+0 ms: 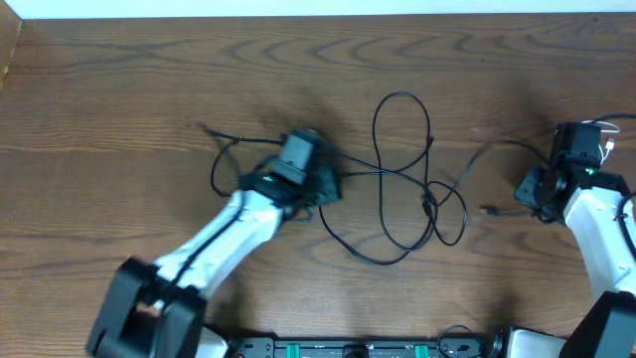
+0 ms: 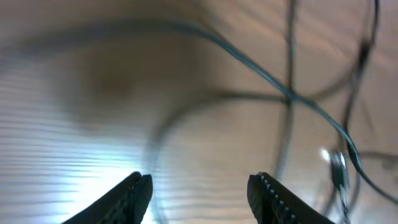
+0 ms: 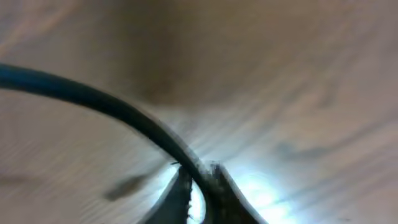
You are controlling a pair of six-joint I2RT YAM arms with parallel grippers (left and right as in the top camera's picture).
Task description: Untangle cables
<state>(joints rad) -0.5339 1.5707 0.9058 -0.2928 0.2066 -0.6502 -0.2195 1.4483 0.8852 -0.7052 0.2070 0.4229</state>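
Limp, light cables [image 1: 427,196] were judged best pinched near a plug; left fingers [image 2: 134,193] were spread, right fingers [image 3: 180,191] clamped on one.

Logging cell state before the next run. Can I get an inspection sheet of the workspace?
Surface: wooden table, bare grain, no damage seen.
Job's things: black cables lie in overlapping loops mid-table. One strand runs right toward the right arm. A loose plug end lies near it.
Clutter: a white cable by the right arm.
Grippers: left gripper is open and low at the tangle's left edge, holding nothing. Right gripper is blurred, with its fingers close together on a cable strand that looks pinched.
Cables: arm wiring loops at the right wrist, clear of the tangle.
Surroundings: pale strip beyond the far table edge; base rail along the near edge.
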